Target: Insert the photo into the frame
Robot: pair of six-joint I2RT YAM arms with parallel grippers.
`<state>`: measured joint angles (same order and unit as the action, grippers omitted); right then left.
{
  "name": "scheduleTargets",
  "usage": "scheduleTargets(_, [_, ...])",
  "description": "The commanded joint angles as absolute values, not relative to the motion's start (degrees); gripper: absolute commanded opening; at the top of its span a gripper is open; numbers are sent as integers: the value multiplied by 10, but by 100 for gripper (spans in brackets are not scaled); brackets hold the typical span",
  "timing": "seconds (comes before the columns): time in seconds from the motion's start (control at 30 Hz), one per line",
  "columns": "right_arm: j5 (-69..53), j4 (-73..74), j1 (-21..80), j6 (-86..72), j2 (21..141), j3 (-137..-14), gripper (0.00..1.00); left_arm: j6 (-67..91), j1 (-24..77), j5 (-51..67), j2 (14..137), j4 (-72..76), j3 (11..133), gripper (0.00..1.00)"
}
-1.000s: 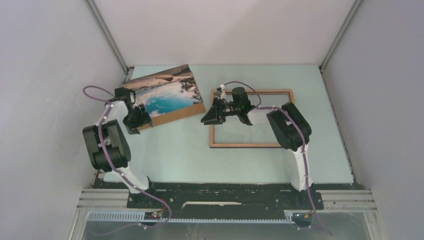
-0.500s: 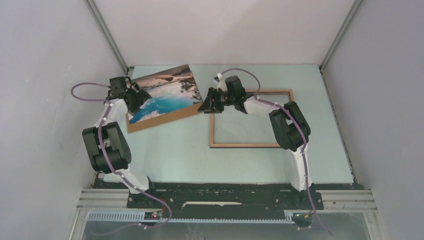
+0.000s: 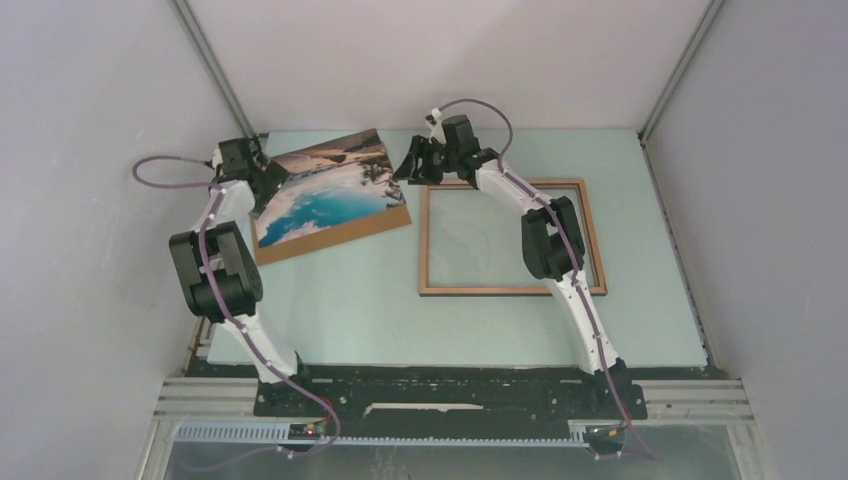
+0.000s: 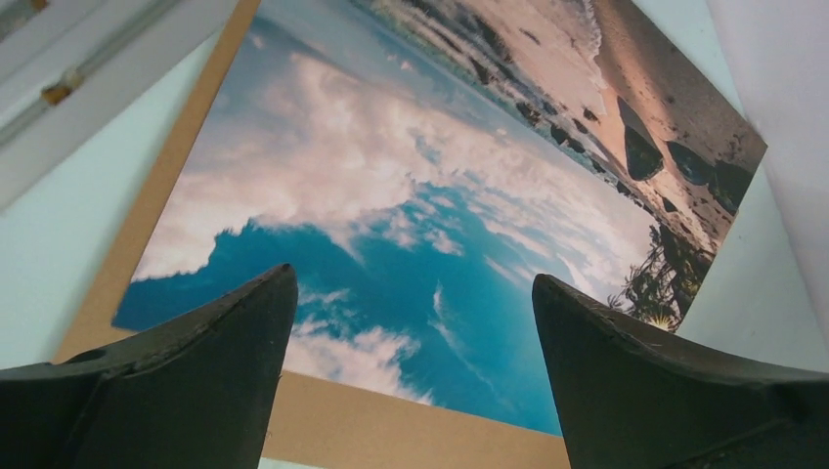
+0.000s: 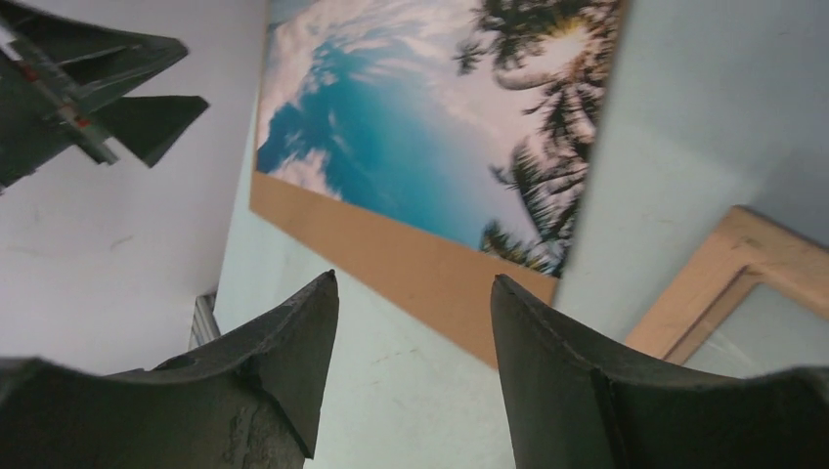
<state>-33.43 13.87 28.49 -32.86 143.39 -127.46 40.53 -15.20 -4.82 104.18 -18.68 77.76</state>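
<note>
The frame [image 3: 424, 240] lies flat on the pale green table [image 3: 350, 310], light wood face up, the table showing through its clear pane. The photo [image 3: 330, 190] lies picture side up to the left of the frame, close to its far left corner but not touching it, turned so that its long edges slant against the frame's. It rests on a plain brown backing board [image 3: 335, 233], whose bare strip shows along the photo's near long edge and on the short side away from the frame. The left gripper [image 3: 264, 180] is at the photo's end farthest from the frame. In the left wrist view, the left gripper [image 4: 413, 283] has its jaws spread wide with nothing between them, the turquoise water of the photo [image 4: 420, 195] and the backing board [image 4: 391, 425] showing in the gap; whether a fingertip touches the print cannot be told. The right arm reaches across the frame, and the right gripper [image 3: 412, 166] hangs just beyond its far left corner, beside the photo's nearer end. In the right wrist view, the right gripper [image 5: 413, 285] has its jaws parted and empty, with the photo [image 5: 430, 127], the backing board [image 5: 411, 264] and a corner of the frame [image 5: 733, 259] in sight.
</note>
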Motion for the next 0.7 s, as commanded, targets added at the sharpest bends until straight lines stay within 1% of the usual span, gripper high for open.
scheduleTargets(0.0, [-328,172,276,-329,1479,-1344,67,340,-155,-12,1092,-216,863,96])
scheduleTargets(0.1, [-327,177,276,-336,1505,-1382,68,330,-150,37,1111,-215,872,94])
scheduleTargets(0.17, [-320,188,276,-335,1518,-1399,68,339,-150,56,1113,-202,858,94])
scheduleTargets(0.3, [-293,195,286,-328,1527,-1402,69,374,-149,111,1131,-187,842,93])
scheduleTargets(0.43, [-241,230,303,-318,1551,-1432,68,389,-146,101,1115,-153,804,94])
scheduleTargets(0.67, [-180,258,314,-321,1565,-1454,66,399,-146,131,1131,-153,801,94])
